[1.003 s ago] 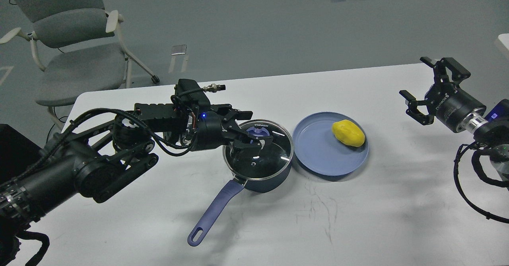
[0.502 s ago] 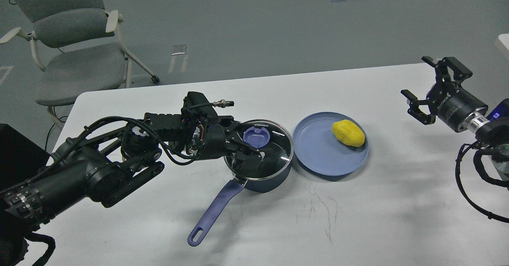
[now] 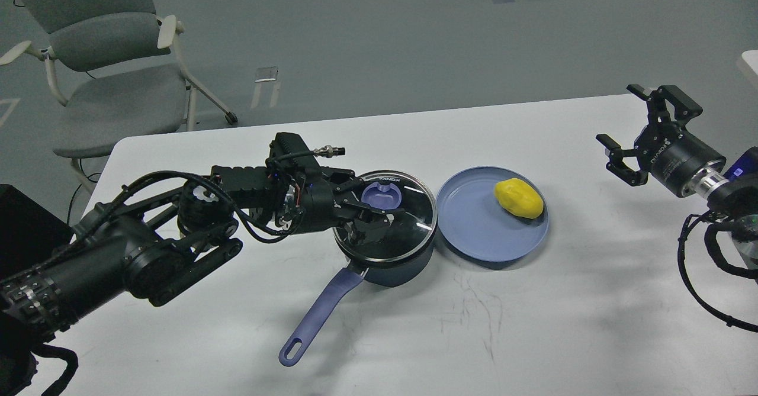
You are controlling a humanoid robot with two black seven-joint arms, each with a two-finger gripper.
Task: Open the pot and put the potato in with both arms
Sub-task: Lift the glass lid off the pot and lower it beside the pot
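navy saucepan (image 3: 388,260) glass lid (image 3: 385,218) just lifted | left gripper (image 3: 370,215) at knob, closure unclear | yellow toy potato (image 3: 519,198) on blue plate (image 3: 474,230) | right gripper (image 3: 636,132) apart, far right

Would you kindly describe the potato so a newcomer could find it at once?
On the white table, right of the pot, sits a shallow blue plate. The potato lies on its far right side: a lumpy, bright yellow oval, the only yellow thing there.
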